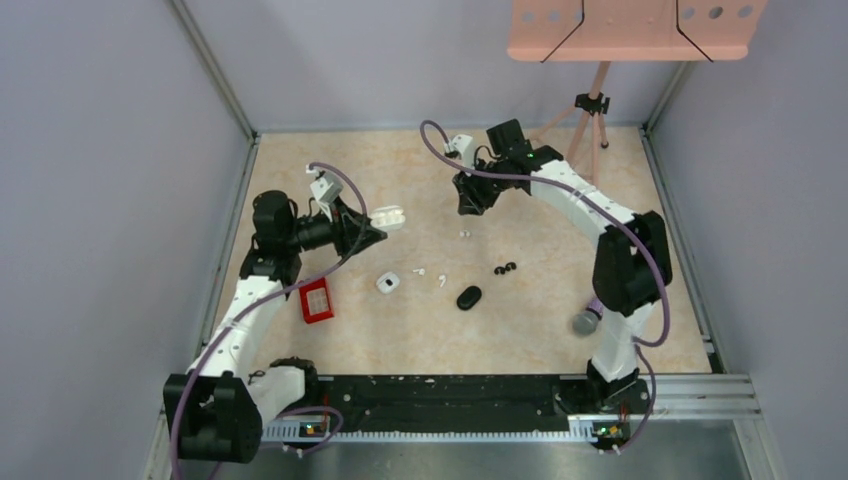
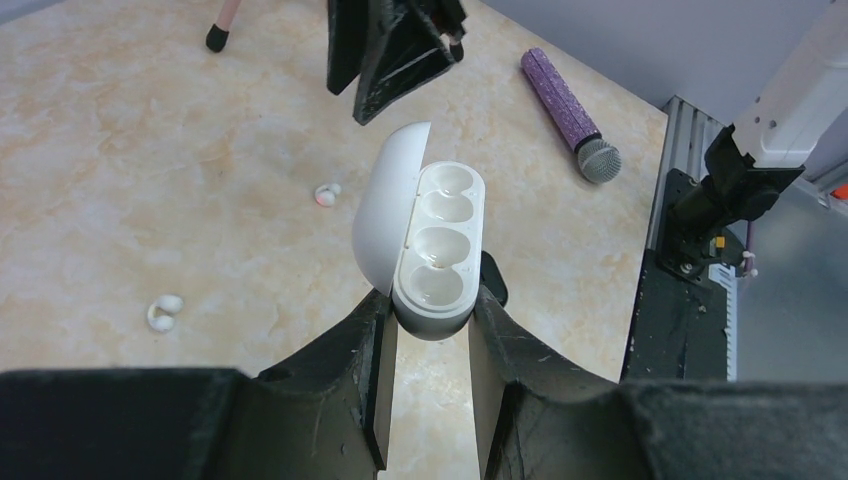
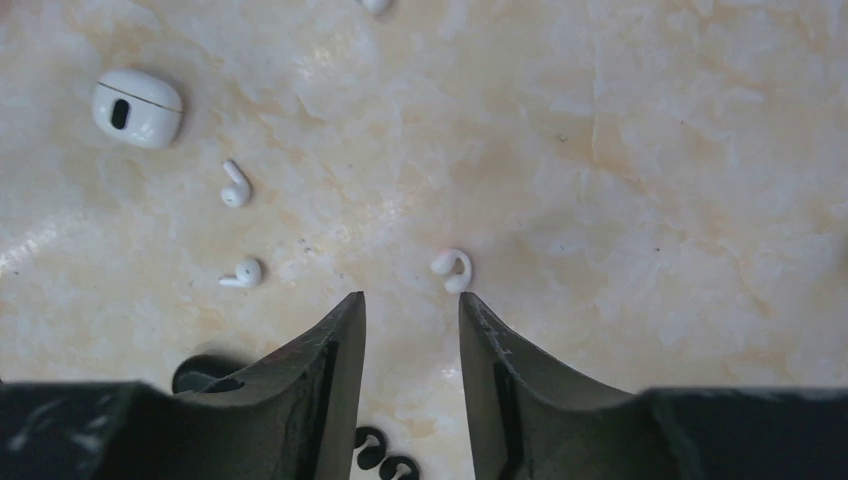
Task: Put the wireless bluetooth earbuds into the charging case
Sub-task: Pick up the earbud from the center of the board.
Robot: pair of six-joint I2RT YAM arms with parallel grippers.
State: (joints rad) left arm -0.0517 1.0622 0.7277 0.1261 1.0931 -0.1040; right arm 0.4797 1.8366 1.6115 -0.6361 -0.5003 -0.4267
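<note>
My left gripper [image 2: 432, 310] is shut on the lower end of a white charging case [image 2: 430, 235], held above the table with its lid swung open and its wells empty; the same case [image 1: 392, 217] shows in the top view. My right gripper [image 3: 412, 300] hovers over the table with its jaws apart and nothing between them. A white hook-shaped earbud [image 3: 453, 269] lies just beyond its right fingertip. Two white stemmed earbuds [image 3: 235, 186] [image 3: 243, 273] lie to the left. A black earbud pair [image 3: 385, 455] lies beneath the fingers.
A closed small white case [image 1: 388, 283] and a black case [image 1: 469, 297] lie mid-table, and a red box [image 1: 317, 300] lies at the table's left side. A purple microphone [image 1: 587, 318] rests by the right arm's base. A tripod [image 1: 592, 105] stands at the back. Walls enclose the table.
</note>
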